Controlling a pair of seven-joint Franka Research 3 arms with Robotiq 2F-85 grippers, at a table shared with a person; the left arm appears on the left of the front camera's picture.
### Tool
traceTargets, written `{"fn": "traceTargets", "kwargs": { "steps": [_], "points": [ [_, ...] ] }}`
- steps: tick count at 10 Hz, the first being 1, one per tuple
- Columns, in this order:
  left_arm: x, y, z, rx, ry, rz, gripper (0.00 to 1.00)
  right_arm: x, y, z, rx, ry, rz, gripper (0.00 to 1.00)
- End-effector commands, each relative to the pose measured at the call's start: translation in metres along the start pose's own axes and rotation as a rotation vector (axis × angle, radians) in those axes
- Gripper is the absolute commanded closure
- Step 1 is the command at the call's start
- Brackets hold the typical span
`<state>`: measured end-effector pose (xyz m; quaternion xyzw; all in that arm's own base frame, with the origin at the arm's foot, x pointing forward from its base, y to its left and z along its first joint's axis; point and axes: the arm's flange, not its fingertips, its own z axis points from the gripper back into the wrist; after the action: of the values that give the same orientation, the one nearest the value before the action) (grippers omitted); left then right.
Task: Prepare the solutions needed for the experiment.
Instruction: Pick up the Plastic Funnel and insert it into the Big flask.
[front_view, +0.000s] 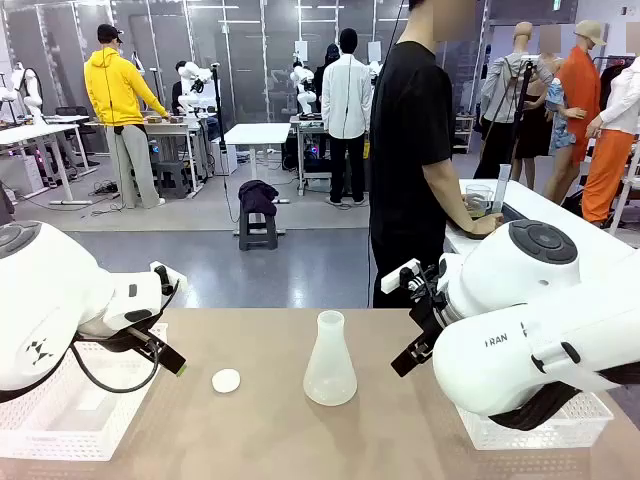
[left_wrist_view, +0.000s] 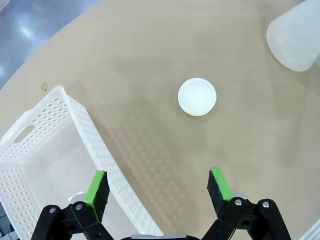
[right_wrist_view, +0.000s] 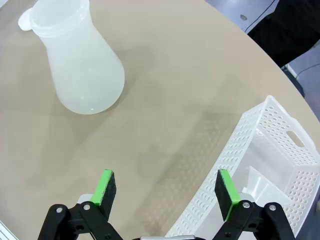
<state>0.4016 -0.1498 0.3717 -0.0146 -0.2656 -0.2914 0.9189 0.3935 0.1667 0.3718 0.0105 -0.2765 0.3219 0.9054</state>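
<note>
No solutions can be made out in the frosted, whitish conical flask (right_wrist_view: 82, 65), which stands upright at the centre of the tan counter (front_view: 270, 430) in the front view, its long axis vertical and its narrow, lipped neck uppermost. In the right wrist view the flask lies at the upper left, ahead of the right tool (right_wrist_view: 167, 187), whose green-padded fingers are spread wide and grasp nothing. The left tool (left_wrist_view: 157, 185) is likewise released and empty; from it the flask sits at the far upper right corner of the left wrist frame, beyond a small white round disc (left_wrist_view: 197, 97) lying flat on the counter. Judged from the front view, the right arm is the nearer to the flask. A white perforated plastic basket flanks each tool: the left basket (left_wrist_view: 60, 125) at lower left, the right basket (right_wrist_view: 270, 145) at lower right.
</note>
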Motion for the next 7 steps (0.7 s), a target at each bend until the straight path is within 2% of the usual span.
{"fn": "traceTargets", "kwargs": {
  "steps": [1, 7],
  "points": [
    [0.0, -0.0001, 0.0, 0.0, 0.0, 0.0, 0.0, 0.0, 0.0, 0.0, 0.0, 0.0, 0.0, 0.0],
    [0.0, -0.0001, 0.0, 0.0, 0.0, 0.0, 0.0, 0.0, 0.0, 0.0, 0.0, 0.0, 0.0, 0.0]
  ]
}}
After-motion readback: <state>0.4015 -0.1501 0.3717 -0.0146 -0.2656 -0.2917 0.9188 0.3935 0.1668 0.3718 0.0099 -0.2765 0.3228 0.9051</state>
